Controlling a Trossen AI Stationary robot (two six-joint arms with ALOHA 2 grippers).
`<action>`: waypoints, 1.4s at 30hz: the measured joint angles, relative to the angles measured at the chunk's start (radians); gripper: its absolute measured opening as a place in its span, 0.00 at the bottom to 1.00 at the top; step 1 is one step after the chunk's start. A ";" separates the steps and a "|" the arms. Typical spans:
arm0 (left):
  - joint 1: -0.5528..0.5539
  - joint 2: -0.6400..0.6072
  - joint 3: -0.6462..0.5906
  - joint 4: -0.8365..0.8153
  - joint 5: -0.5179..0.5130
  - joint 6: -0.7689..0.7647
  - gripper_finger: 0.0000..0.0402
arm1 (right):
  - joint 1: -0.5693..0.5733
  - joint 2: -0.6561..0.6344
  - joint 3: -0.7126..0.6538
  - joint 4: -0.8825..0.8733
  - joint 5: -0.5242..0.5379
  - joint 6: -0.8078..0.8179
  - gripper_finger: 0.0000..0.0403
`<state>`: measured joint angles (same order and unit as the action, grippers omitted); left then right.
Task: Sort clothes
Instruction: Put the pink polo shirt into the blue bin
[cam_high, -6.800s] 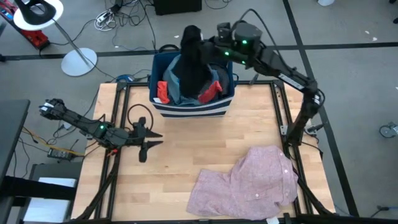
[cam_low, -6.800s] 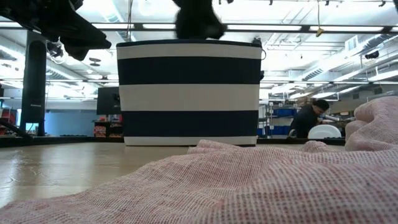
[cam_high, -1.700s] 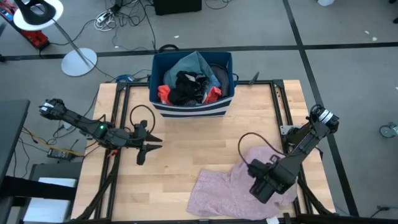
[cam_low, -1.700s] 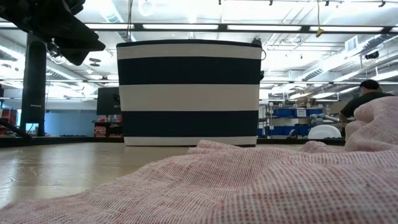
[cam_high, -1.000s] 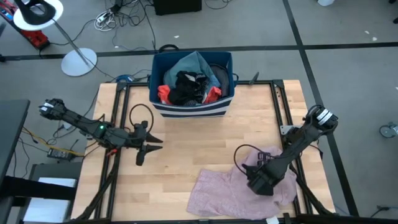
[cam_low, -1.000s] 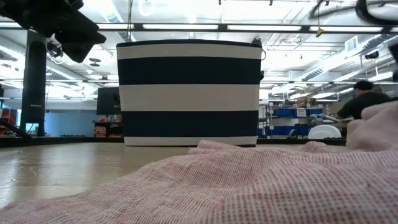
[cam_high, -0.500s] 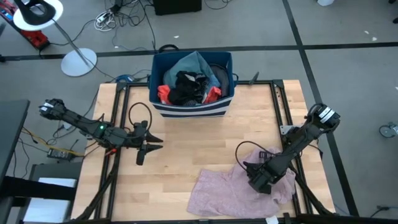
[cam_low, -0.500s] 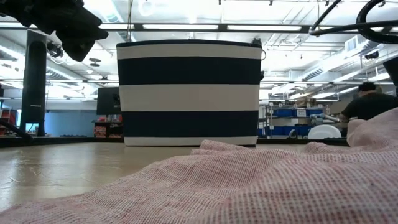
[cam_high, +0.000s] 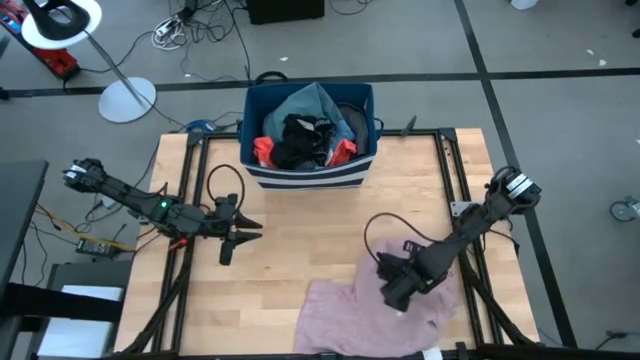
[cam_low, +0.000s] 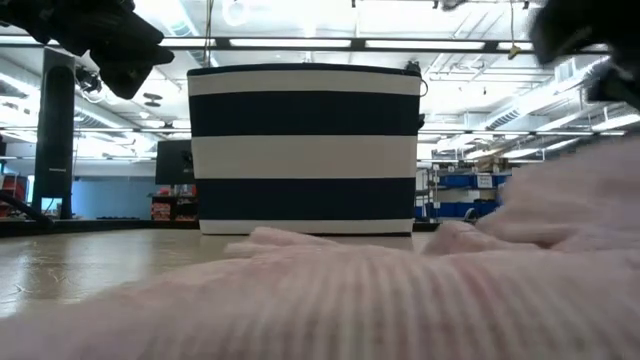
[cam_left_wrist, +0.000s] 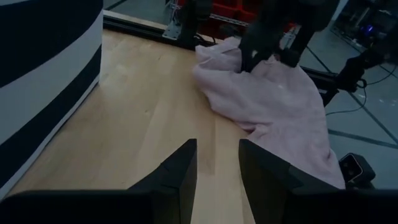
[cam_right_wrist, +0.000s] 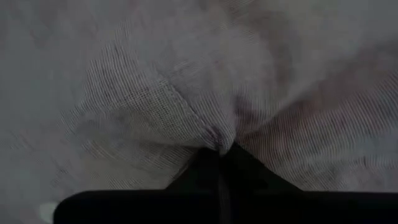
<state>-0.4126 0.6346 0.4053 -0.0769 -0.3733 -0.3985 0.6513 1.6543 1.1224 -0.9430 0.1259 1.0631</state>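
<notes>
Jaws, right: my right gripper (cam_high: 397, 287) has its jaws pressed together on a fold of the pink shirt (cam_high: 350, 315); in the right wrist view the cloth puckers into the dark fingertips (cam_right_wrist: 219, 163).
Jaws, left: my left gripper (cam_high: 232, 232) hangs over the left side of the worktop (cam_high: 300, 230) with its jaws spread and nothing between them, well apart from the shirt.
Shirt position: it lies bunched at the near right of the worktop, its lower hem at or over the near edge as far as I can tell from above.
Bin: the striped bin (cam_high: 308, 172) sits at the far edge with the rest of the clothes (cam_high: 305, 135) heaped inside, black, red and teal-grey pieces on top.
Risk, thin pinch: I judge the grip takes only a small ridge of fabric, so a quick lift could let it slide out and drop the shirt.
Risk, drag: most of the shirt rests on the wood; if I pull sideways it may trail off the near edge or catch on the frame rail (cam_high: 455, 205) just beside my right arm.
Risk, cable: a black cable loop (cam_high: 385, 228) hangs just beside the right gripper and could snag a raised sleeve.
Risk, view: the lower part of the low view is filled by pink cloth, so I cannot judge lift height from there.
</notes>
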 joint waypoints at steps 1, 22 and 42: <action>0.000 0.000 0.000 0.001 0.000 0.000 0.31 | -0.012 0.000 0.025 -0.006 0.018 0.005 0.02; 0.000 0.000 0.000 -0.004 0.000 0.001 0.31 | -0.259 -0.005 0.664 -0.311 0.345 -0.146 0.01; 0.000 0.000 0.000 -0.023 0.000 0.000 0.31 | -0.493 -0.005 0.973 -0.058 0.467 -0.520 0.01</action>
<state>-0.4126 0.6350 0.4053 -0.0998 -0.3733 -0.3981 0.1586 1.6497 2.0956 -1.0009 0.5927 0.5432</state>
